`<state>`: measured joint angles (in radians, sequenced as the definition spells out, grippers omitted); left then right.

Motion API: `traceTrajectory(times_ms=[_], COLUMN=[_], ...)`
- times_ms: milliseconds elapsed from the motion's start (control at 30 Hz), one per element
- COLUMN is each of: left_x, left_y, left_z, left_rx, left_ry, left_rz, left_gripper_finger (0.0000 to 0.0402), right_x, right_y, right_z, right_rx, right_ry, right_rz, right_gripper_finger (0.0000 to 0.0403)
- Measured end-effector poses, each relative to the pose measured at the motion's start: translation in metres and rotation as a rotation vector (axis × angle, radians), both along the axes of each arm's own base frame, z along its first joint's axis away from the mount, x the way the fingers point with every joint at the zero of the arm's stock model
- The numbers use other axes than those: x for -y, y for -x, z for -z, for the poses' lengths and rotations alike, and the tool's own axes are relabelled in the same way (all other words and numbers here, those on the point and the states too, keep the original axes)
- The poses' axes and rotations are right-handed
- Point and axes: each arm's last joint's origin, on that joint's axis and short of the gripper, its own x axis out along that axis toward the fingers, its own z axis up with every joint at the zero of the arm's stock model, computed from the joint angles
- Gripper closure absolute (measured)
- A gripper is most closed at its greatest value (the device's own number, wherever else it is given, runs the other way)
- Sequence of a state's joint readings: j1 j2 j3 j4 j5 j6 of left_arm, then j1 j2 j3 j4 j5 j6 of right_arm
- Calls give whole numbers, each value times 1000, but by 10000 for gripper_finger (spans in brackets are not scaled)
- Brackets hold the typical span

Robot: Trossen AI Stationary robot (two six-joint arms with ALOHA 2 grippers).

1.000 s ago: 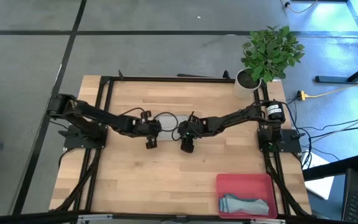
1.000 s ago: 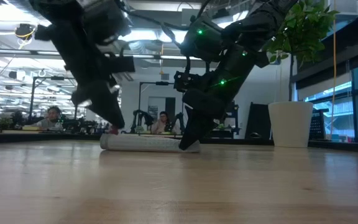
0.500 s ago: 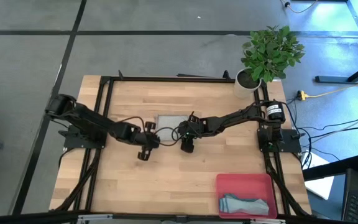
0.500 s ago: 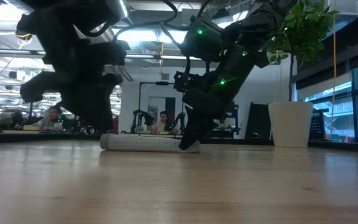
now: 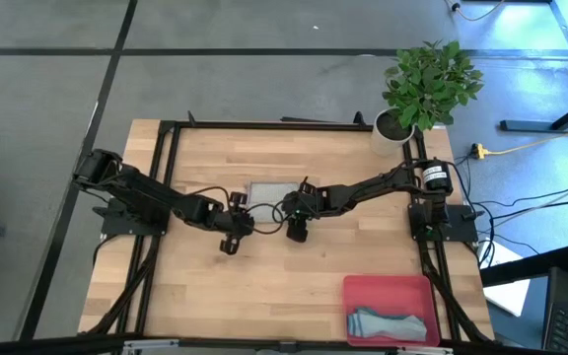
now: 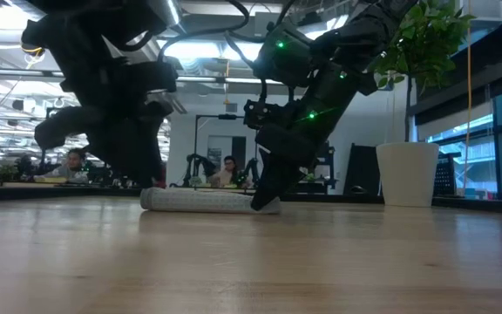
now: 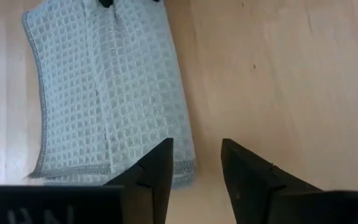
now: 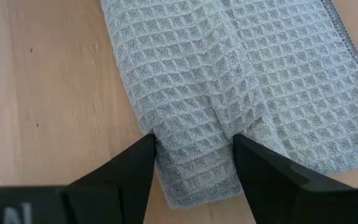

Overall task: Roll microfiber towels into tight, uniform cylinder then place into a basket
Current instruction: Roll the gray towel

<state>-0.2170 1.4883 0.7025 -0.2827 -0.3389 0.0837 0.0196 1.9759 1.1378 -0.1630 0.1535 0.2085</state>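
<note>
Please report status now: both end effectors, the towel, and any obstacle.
Left end effector open, off the grey towel. Right end effector part open over the towel's edge. Other towel in pink basket. No obstacle seen.

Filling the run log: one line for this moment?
left pincer: open, off towel | right pincer: part open over grey towel edge | tray: one rolled towel

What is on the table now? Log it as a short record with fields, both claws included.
table: wooden top, black frame
grey-green towel: partly rolled, mid-table
right claw: part open over the grey-green towel's end, fingers on either side of the fold
left claw: off the towel, open, empty, above bare wood beside the towel's edge
pink basket: near right corner
teal-blue towel: rolled, lying in the basket
potted plant: far right corner
</note>
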Motion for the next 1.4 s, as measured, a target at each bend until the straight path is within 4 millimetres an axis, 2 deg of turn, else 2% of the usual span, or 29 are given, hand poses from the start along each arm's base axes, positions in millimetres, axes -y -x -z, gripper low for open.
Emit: traceTrajectory(times_ms=[133, 267, 400, 567, 667, 833, 1000, 1133, 1400], left_x=[-4, -6, -8, -8, -8, -9, -10, -10, -17], left_y=[-3, -9, -13, -13, -13, -13, -12, -10, -8], left_z=[5, 18, 31, 38, 38, 40, 40, 34, -5], left_rx=[-9, -29, -75, -97, -94, -96, -96, -95, -27], left_ry=[-1, 4, -59, -72, -61, -74, -70, -31, 73], left_rz=[-19, -43, -31, -63, -81, -93, -107, -79, -63], left_gripper_finger=[270, 269, 269, 270, 295, 384, 398, 400, 401], right_x=[0, 0, 0, 0, 0, 0, 0, 0, -1], right_y=[0, 0, 0, 0, 0, -1, -1, -1, -1], right_z=[0, 0, 0, 0, 0, 0, 0, 0, 0], right_rx=[1, 4, 4, 4, 4, 6, 5, 6, 12], right_ry=[0, 0, -1, 0, -3, -7, -8, -10, -19], right_rz=[0, 0, 0, -1, -6, -10, -12, -14, -22], right_gripper_finger=[185, 185, 185, 185, 185, 185, 185, 185, 185])
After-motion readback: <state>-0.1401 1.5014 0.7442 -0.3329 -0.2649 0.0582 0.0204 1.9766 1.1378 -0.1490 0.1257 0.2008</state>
